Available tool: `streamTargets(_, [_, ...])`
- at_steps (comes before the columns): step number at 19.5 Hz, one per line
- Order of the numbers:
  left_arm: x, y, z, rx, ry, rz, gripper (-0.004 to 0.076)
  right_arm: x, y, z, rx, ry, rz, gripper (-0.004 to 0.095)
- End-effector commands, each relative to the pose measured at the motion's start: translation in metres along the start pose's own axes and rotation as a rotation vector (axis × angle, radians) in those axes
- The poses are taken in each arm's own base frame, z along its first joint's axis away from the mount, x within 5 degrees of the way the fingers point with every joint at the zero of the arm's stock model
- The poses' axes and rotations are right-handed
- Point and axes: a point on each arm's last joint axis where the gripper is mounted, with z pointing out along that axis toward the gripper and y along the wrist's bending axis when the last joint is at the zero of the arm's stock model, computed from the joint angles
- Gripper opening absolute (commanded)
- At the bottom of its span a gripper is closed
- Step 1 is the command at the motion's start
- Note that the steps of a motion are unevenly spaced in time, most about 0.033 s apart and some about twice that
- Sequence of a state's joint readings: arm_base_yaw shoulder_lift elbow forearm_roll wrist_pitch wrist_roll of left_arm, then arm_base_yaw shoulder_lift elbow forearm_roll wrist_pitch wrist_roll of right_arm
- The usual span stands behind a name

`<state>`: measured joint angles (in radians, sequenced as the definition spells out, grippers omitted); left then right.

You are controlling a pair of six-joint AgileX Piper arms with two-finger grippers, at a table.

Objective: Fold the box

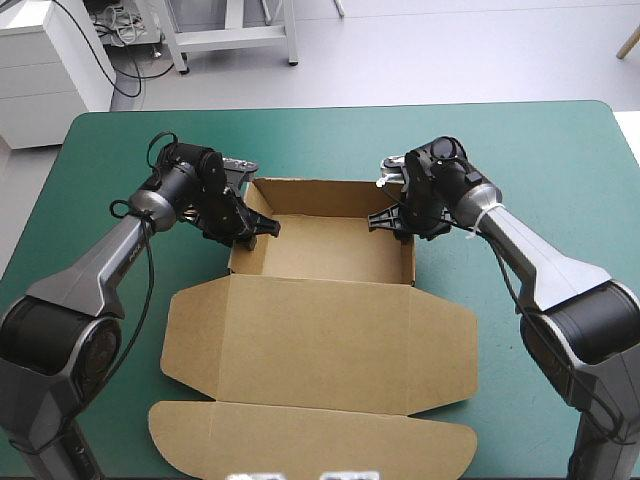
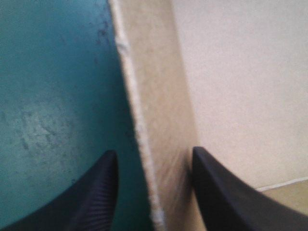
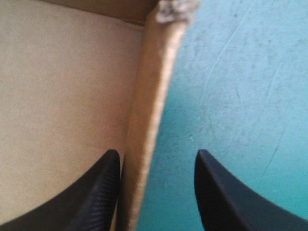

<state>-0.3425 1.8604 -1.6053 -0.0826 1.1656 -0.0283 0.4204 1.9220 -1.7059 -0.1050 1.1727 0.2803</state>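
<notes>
Where fingers (image 2: 86, 202) spread, box wall (image 2: 159, 120) intervenes.

Left arm (image 1: 95, 265): silver-grey tapered link, with a glossy black rounded joint at its near end and a black housing at the wrist.
Right arm (image 1: 545, 262): same silver-grey shell and black rounded joint; a thin white band (image 1: 484, 216) circles the link just behind the wrist.
Left gripper (image 1: 265, 228): black body with 2 black fingers (image 2: 94, 192) shaped like curved fins, finely ribbed on their faces.
Right gripper (image 1: 383, 218): black, with 2 matching fingers (image 3: 96, 192), ribbed likewise and rounded at the tips.
</notes>
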Motion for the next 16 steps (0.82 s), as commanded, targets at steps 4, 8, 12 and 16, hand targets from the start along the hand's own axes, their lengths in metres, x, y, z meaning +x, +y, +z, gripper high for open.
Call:
streamTargets(4, [-0.005, -0.003, -0.030, 0.011, -0.107, 0.070, 0.0638, -0.008, -0.008, -0.037, 0.005, -0.116, 0.038, 0.0503])
streamTargets(8, [-0.016, -0.007, -0.071, 0.017, -0.158, 0.083, 0.0638, -0.019, -0.007, -0.089, -0.070, -0.269, 0.034, 0.0503])
streamTargets(12, [-0.023, -0.014, -0.138, 0.031, -0.370, 0.101, 0.0637, -0.013, -0.014, -0.144, -0.093, -0.415, 0.009, 0.0502])
streamTargets(16, [-0.008, -0.016, -0.207, 0.007, -0.575, 0.120, 0.0525, 0.002, -0.021, -0.179, -0.098, -0.497, -0.033, 0.0475])
